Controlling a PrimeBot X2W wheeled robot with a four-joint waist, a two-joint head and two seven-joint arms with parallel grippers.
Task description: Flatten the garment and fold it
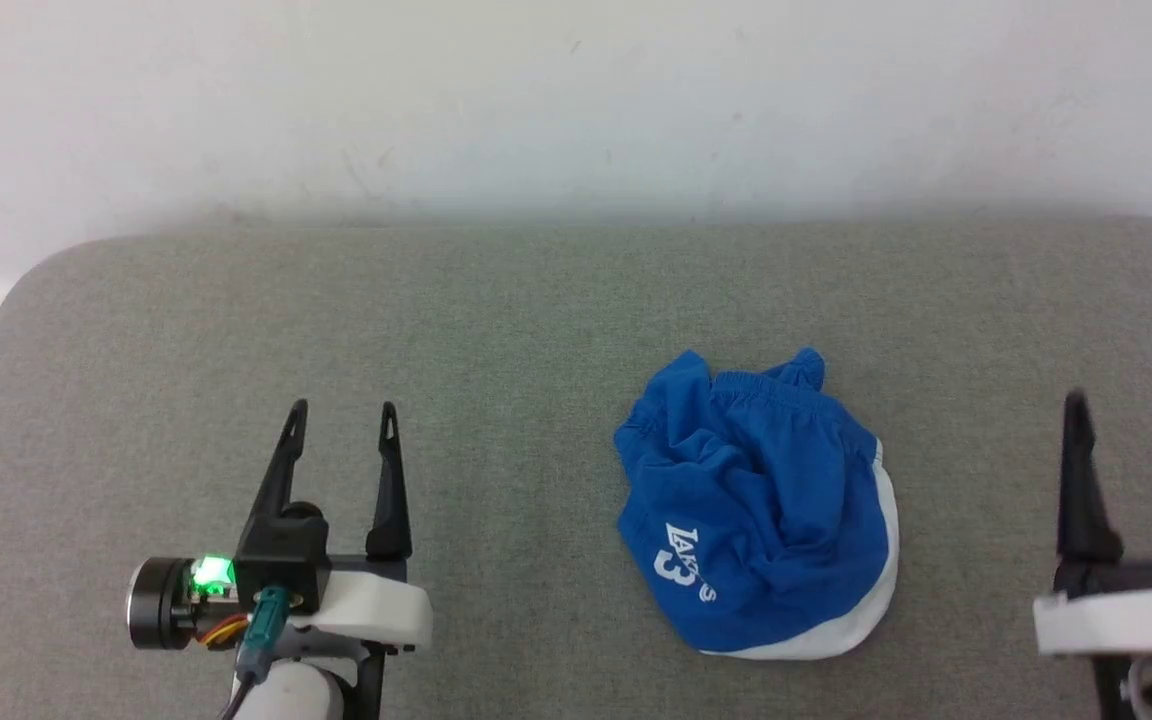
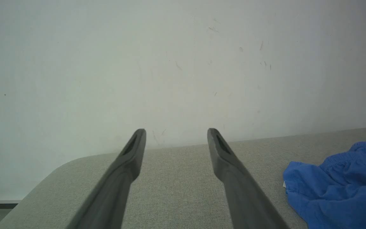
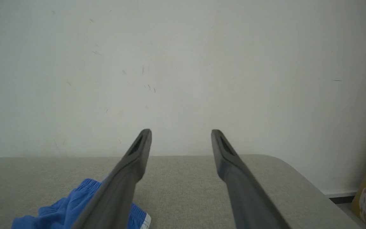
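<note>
Left gripper [image 1: 344, 412] and right gripper [image 1: 1121, 400] are both released, fingers spread with nothing held, at the near side of the grey fabric table [image 1: 496, 320], while the crumpled blue garment [image 1: 751, 500] lies between them, apart from both, with its white stripe along its near right edge.

Head view looks down on the worktop [image 1: 536, 300]. Both wrist views sit low facing the wall [image 2: 170, 63], sharing the garment [image 2: 338, 187].
</note>
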